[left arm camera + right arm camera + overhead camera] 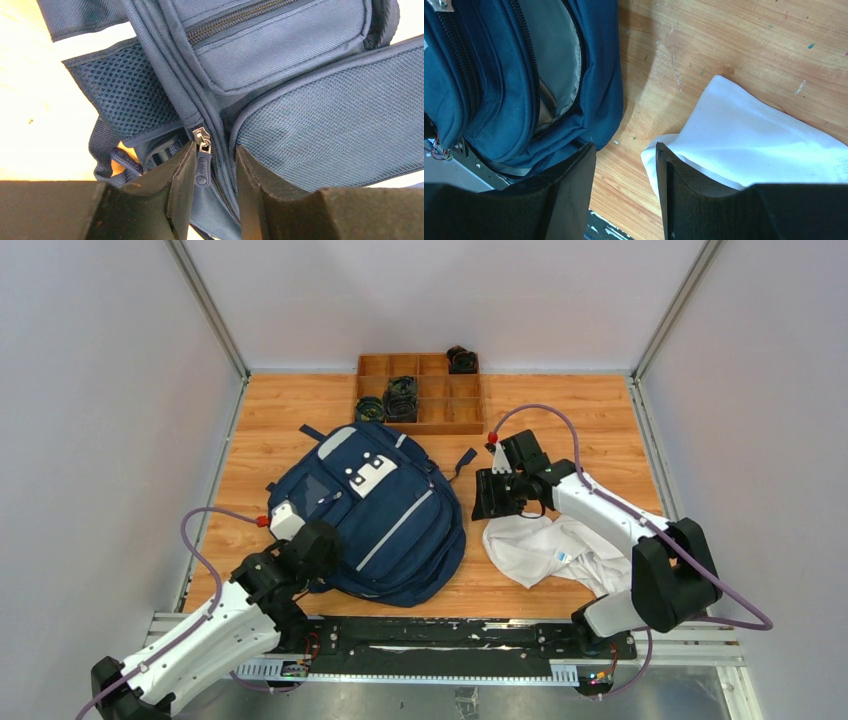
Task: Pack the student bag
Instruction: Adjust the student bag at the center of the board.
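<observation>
Your left gripper (214, 150) straddles, unclenched, the metal zipper pull (202, 167) of the large navy blue fabric backpack (385, 515) on the wooden table (560, 405), likely to unzip it, while your right gripper (625, 150) hangs released beside the white cloth garment (749, 145).

Pale grey walls (440, 290) enclose a wooden table (280, 410) on three sides; metal posts (207, 305) stand at its far corners.
</observation>
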{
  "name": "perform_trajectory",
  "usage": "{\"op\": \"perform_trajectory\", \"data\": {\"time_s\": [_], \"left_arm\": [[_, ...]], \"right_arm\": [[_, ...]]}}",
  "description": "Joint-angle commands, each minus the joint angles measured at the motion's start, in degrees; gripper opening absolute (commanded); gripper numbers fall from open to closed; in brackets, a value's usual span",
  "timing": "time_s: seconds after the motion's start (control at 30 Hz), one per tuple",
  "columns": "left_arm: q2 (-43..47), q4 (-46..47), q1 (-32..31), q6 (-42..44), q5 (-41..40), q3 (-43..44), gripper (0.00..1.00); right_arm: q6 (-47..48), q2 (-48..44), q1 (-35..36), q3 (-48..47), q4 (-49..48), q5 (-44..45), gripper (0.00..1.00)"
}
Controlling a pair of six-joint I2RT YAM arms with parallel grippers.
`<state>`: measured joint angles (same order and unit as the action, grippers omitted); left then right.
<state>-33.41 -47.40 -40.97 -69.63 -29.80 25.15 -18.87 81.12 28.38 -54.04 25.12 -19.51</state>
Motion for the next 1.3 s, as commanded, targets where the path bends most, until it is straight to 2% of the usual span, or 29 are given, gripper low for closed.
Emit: {"op": "perform_trajectory", "data": {"time_s": [0.0, 0.23, 0.33, 0.4, 0.57, 0.7, 0.87, 0.97, 1.07, 1.17, 1.27], "left_arm": [[1.84, -8.76, 0.45, -2.47, -0.96, -2.45, 0.4], [1.57, -11.73, 0.41, -5.2, -2.96, -1.55, 0.36], [2.46, -12.26, 0.41, -5.04, -3.97, -0.55, 0.47], [3.69, -12.91, 0.43, -4.81, -4.84, 0.27, 0.48], [5.77, -14.71, 0.38, -5.73, -5.94, 1.51, 0.46], [5.22, -16.31, 0.44, -6.98, -7.01, 2.34, 0.38], [2.04, -16.65, 0.41, -7.48, -7.6, 2.9, 0.39], [1.1, -16.7, 0.45, -7.46, -8.23, 3.39, 0.43], [0.8, -15.69, 0.44, -5.95, -8.08, 3.98, 0.44], [-0.23, -11.17, 0.41, -0.65, -6.0, 4.53, 0.45], [-1.83, -10.27, 0.42, -0.36, -4.95, 5.25, 0.45]], "right_arm": [[-0.42, 1.02, -0.03, -0.55, -0.51, -1.16, 0.51], [-0.65, 1.11, 0.2, -0.27, -0.91, -1.74, 0.51], [-0.58, 1.22, 0.26, -0.27, -0.89, -1.81, 0.51], [-0.64, 1.48, 0.39, -0.23, -1.0, -1.92, 0.51], [-0.91, 2.34, 0.84, -0.45, -1.57, -2.35, 0.51], [-0.81, 2.92, 1.01, -0.94, -1.66, -2.58, 0.51], [-0.59, 3.34, 1.19, -1.24, -1.53, -2.73, 0.5], [-0.58, 3.43, 1.26, -1.24, -1.5, -2.73, 0.5], [-0.44, 3.15, 1.75, -1.48, -1.42, -2.66, 0.5], [-0.57, 2.29, 2.67, -1.69, -2.33, -3.37, 0.51], [-3.34, 1.68, 2.71, -0.27, -7.17, -8.54, 0.56]]}}
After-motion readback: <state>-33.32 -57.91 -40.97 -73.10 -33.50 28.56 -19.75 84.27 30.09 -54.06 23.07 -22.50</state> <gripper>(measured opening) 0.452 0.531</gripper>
